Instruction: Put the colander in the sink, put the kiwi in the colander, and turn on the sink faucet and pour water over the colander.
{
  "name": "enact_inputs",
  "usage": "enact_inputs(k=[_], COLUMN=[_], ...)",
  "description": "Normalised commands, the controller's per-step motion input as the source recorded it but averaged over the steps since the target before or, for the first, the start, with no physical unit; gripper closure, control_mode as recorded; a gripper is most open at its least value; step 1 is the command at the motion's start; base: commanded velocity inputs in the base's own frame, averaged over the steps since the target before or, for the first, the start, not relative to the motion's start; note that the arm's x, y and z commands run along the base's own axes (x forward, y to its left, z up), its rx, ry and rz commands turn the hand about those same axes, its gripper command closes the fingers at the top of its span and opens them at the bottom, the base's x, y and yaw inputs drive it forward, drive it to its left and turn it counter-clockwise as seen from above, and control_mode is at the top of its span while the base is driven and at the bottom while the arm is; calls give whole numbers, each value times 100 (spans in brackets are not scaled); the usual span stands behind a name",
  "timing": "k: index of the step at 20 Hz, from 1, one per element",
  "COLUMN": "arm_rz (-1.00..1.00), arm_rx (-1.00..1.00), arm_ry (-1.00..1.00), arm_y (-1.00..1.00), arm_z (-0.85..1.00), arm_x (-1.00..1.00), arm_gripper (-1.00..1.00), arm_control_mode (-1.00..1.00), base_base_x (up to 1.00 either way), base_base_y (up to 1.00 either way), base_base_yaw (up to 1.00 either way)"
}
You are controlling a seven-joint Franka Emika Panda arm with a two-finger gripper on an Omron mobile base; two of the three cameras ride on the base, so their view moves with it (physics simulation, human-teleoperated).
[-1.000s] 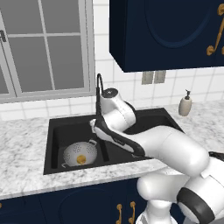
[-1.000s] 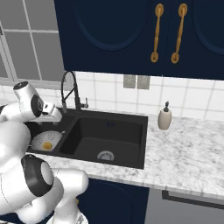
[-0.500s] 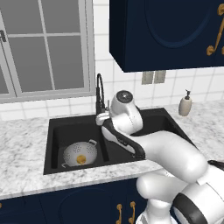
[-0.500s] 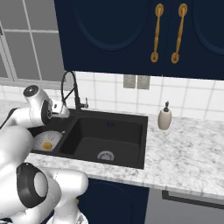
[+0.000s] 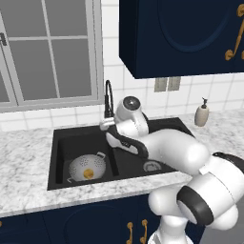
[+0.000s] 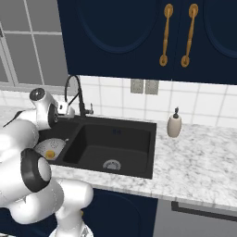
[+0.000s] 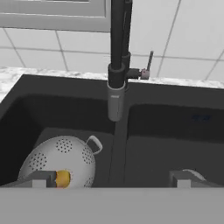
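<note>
Marble counter under navy cabinets, black sink holding colander with kiwi; gripper released.

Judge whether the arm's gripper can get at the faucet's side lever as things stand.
Probably yes: the open gripper faces the sink faucet, and nothing stands before its side lever; the colander sits lower, in the left basin.

One colander, one kiwi, one faucet, one soap bottle.
</note>
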Motion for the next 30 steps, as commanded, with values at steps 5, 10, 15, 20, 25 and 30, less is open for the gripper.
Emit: enact_inputs(k=[5, 10, 15, 20, 25, 30], arm_rz=[0, 0, 0, 0, 0, 0], arm_rx=[0, 0, 0, 0, 0, 0], arm_ry=[-1, 0, 0, 0, 0, 0], arm_y=[10, 0, 0, 1, 16, 30], arm_z=[0, 0, 0, -11, -26, -23], arm_x=[47, 54, 59, 49, 22, 42], arm_gripper=[-100, -100, -100, -100, -100, -100], arm_control_mode=[-100, -100, -100, -100, -100, -100], base_base_x=[0, 0, 0, 0, 0, 0], base_base_y=[0, 0, 0, 0, 0, 0], base_base_yaw=[0, 0, 0, 0, 0, 0])
